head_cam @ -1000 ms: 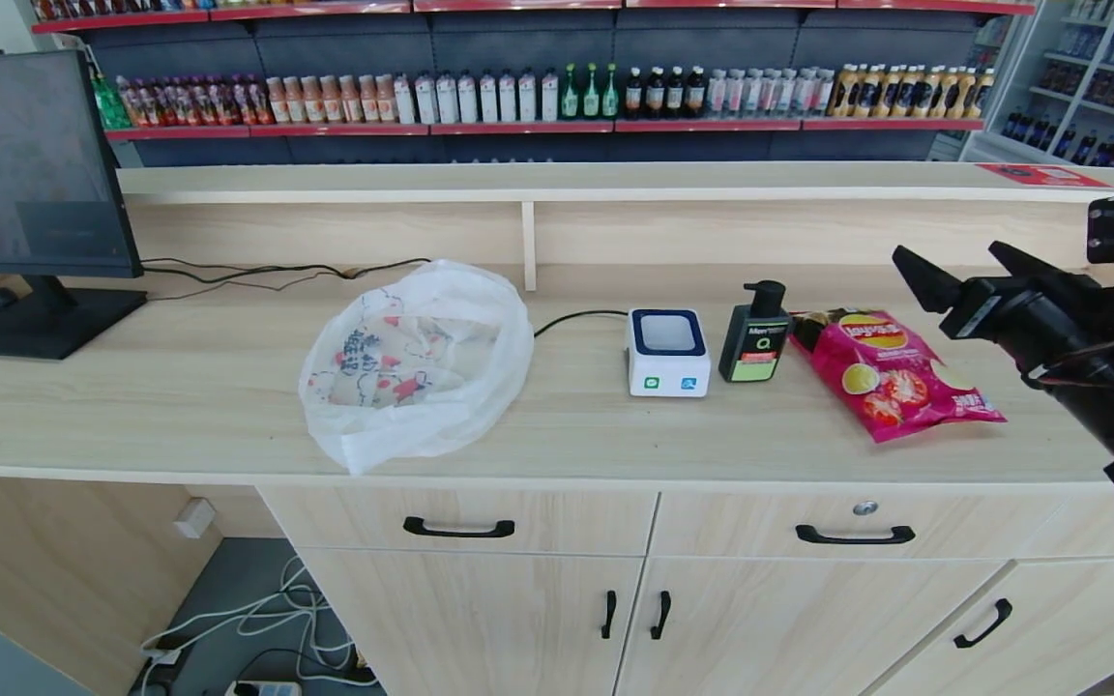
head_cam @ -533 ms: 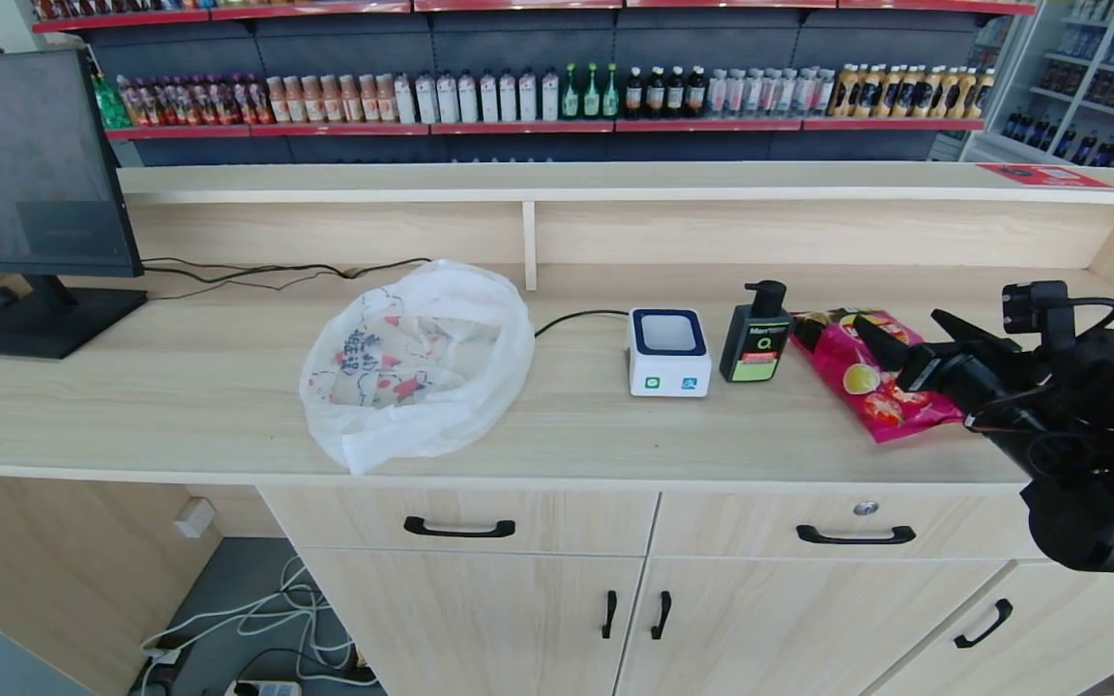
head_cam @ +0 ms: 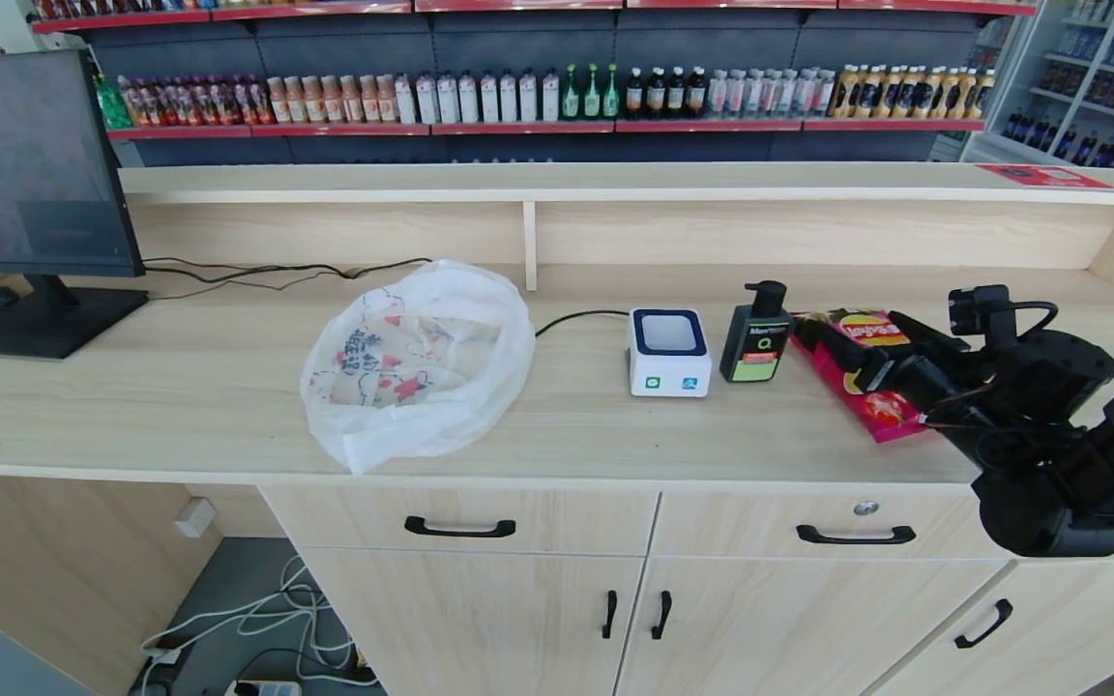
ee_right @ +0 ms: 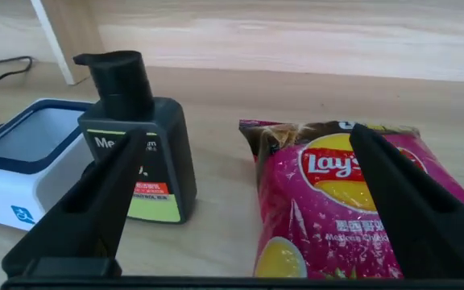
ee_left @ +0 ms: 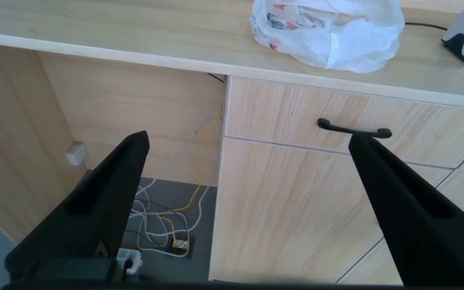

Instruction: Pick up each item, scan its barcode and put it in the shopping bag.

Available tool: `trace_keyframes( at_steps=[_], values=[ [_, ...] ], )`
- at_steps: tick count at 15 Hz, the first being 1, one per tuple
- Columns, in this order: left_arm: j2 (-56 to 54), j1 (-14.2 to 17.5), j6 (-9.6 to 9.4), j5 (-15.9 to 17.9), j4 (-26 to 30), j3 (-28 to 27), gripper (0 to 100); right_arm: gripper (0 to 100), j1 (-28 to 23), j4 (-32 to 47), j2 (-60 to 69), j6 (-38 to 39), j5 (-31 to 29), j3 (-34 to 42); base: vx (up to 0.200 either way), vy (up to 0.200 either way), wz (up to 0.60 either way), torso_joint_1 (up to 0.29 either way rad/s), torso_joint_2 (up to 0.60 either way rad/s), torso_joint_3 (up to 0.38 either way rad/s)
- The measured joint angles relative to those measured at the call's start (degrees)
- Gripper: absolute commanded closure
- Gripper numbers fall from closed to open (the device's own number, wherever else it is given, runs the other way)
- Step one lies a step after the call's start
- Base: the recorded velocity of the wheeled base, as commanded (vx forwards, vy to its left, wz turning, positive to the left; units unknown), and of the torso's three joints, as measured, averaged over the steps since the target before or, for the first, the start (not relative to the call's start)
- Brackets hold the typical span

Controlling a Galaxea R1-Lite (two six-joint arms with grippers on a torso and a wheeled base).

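Right claw (ee_right: 244, 133) observed with its fingers spread wide, low over a wooden counter (ee_right: 312, 93). A pink chip bag (ee_right: 321, 209) is seen lying flat, partly between the fingers and partly covered by one of them. A dark pump bottle (ee_right: 167, 153) is noted upright behind the other finger, just beside the bag, not touching. A white scanner (ee_right: 22, 153) is recorded outside the claw's span, beyond the bottle.
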State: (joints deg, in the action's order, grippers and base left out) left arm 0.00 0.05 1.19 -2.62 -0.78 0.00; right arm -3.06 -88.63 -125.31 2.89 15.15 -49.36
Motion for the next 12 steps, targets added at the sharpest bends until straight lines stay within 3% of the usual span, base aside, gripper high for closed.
trace_keyframes(
  at_steps=[6,12],
  values=[
    [0.0,0.0,0.02,0.0,0.0,0.0,0,0,1.1,1.3,-1.7,-0.6,0.8,-1.8,0.0,0.0,0.0,0.0,0.0,0.0],
    [0.0,0.0,0.0,0.0,0.0,0.0,0,0,2.4,11.6,-2.6,-0.6,3.7,-9.9,0.0,0.0,0.0,0.0,0.0,0.0]
  ],
)
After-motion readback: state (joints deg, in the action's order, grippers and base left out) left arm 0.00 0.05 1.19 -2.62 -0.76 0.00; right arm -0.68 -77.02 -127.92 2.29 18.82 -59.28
